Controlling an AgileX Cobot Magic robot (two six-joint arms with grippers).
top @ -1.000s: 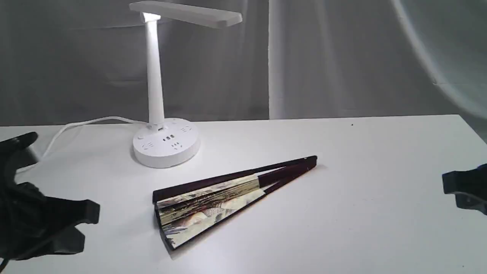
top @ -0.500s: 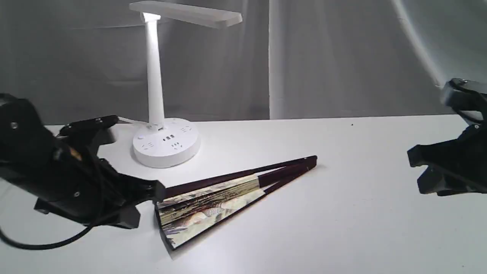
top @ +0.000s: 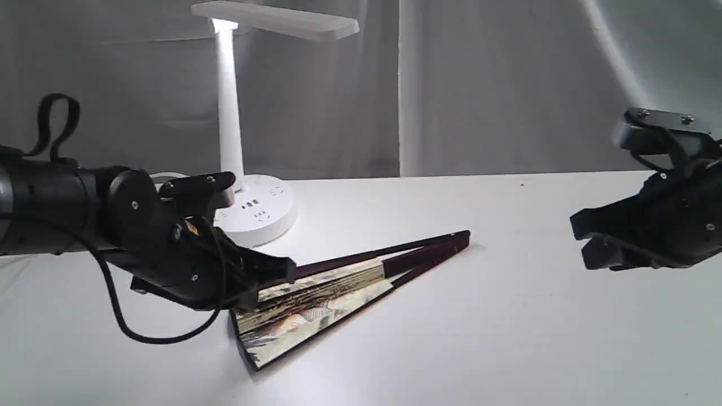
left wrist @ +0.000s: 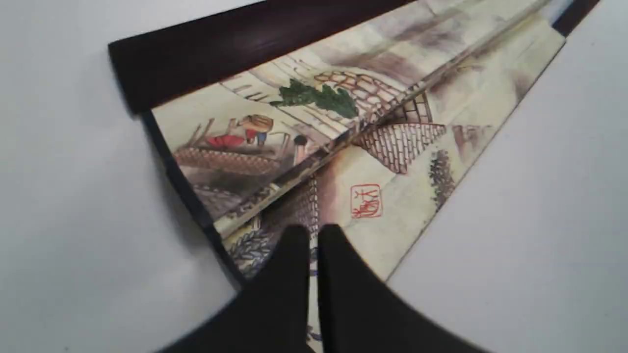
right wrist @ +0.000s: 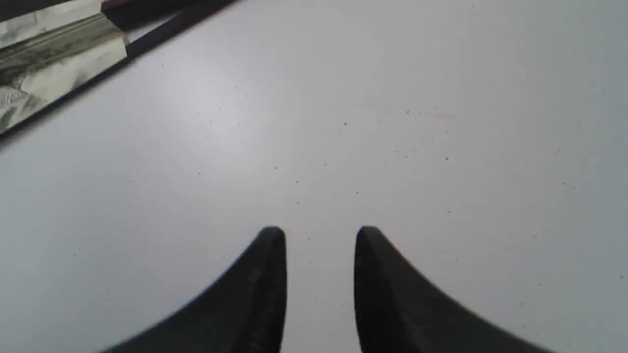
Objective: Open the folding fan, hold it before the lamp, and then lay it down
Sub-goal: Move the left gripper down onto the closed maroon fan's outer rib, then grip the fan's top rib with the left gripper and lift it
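The folding fan (top: 316, 299) lies flat on the white table (top: 507, 316), spread only to a narrow wedge. Its pivot end points toward the right and rear, and its wide end is at the near left, in front of the round base of the lamp (top: 228, 113) but apart from it. Its outer guard (left wrist: 245, 44) is dark maroon wood. The cream pleats show a brick arch bridge, a green tree, small figures in red and blue, and a red seal (left wrist: 366, 201). My left gripper (left wrist: 314, 234) hangs low over the wide end of the fan, its jaws drawn almost together with only a thin slit between them and nothing visibly pinched. I cannot tell whether the tips touch the paper. My right gripper (right wrist: 319, 235) hovers above bare table, well to the right of the fan, with its jaws parted and nothing between them.
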